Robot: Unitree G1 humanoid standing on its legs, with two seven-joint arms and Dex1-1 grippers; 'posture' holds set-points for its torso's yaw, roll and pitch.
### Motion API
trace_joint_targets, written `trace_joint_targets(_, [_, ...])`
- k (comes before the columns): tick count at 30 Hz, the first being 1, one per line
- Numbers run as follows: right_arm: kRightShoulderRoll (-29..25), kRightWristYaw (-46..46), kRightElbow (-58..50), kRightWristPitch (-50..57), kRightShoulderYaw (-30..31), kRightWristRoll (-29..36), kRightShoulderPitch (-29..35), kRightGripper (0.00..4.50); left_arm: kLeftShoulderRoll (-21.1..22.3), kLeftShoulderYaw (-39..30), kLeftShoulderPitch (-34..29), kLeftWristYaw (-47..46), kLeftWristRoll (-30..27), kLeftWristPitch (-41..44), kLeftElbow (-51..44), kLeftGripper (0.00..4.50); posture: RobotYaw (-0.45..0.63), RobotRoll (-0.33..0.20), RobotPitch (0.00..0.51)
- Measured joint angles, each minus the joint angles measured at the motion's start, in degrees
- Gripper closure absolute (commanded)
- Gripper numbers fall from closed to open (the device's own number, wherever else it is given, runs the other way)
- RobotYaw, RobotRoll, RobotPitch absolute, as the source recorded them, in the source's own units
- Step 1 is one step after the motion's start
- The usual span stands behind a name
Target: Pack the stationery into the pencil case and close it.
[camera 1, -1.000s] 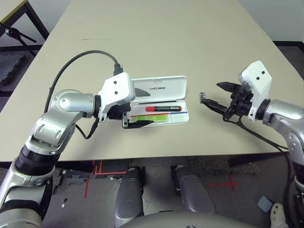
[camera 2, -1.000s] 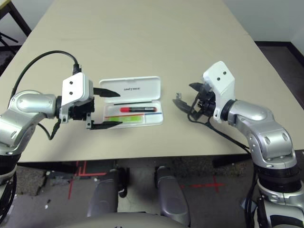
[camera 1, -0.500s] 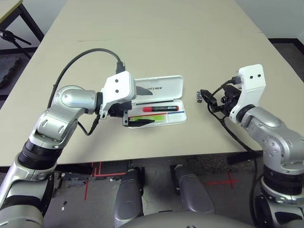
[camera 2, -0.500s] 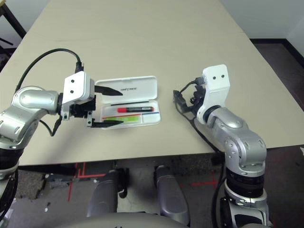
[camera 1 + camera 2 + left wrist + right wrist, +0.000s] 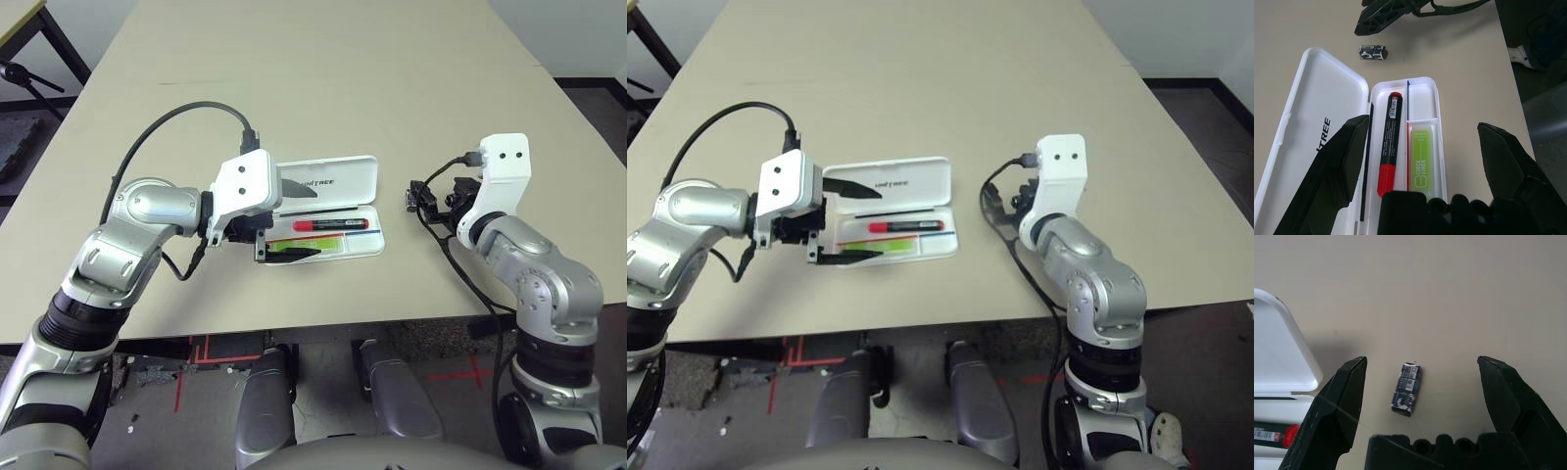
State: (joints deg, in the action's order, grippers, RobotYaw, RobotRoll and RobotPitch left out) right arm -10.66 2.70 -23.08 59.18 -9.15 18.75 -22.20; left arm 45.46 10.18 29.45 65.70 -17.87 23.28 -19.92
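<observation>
The white pencil case (image 5: 364, 247) lies open on the table with its lid (image 5: 333, 180) folded back. Inside lie the slim red marker (image 5: 331, 224) and the lime-green highlighter (image 5: 1422, 163). My left gripper (image 5: 298, 221) is open, its two black fingers straddling the case's left end without touching the stationery. A tiny black-and-silver piece (image 5: 1406, 389) lies on the bare table just right of the case. My right gripper (image 5: 1422, 362) is open and hovers over it, one finger on each side.
The beige table (image 5: 323, 78) stretches far behind the case. Its front edge (image 5: 294, 323) runs close below both grippers. A black cable (image 5: 157, 127) loops over my left forearm. A dark stand (image 5: 34, 73) is on the floor at the far left.
My right arm has swung in, bringing its open gripper left and over the tiny piece. The left gripper has stayed at the case. The camera has shifted slightly.
</observation>
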Motion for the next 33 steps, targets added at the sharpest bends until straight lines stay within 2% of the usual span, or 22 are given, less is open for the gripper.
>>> trace_joint_targets(8, [2.1, -0.8, 3.7, -0.7, 1.4, -0.6, -0.3, 0.0, 0.0, -0.1, -0.1, 0.0, 0.0, -0.1, -0.9, 0.02, -0.23, 0.0, 0.166])
trace_joint_targets(23, [2.3, -0.5, 9.0, -2.9, 1.6, -1.3, -1.1, 0.0, -0.2, -0.1, -0.1, 0.0, -0.2, -0.7, -1.2, 0.02, -0.23, 0.0, 0.162])
trace_joint_targets(27, [2.3, -0.2, 9.9, -2.9, 1.7, -1.3, -1.1, 0.94, -0.2, -0.1, -0.1, 0.0, -0.2, -0.7, -1.2, 0.0, -0.23, 0.0, 0.163])
trace_joint_targets(33, [2.3, -0.1, 9.9, -3.0, 1.7, -1.3, -1.1, 3.31, -0.2, -0.1, -0.1, 0.1, -0.2, -0.7, -1.2, 0.0, -0.23, 0.0, 0.167])
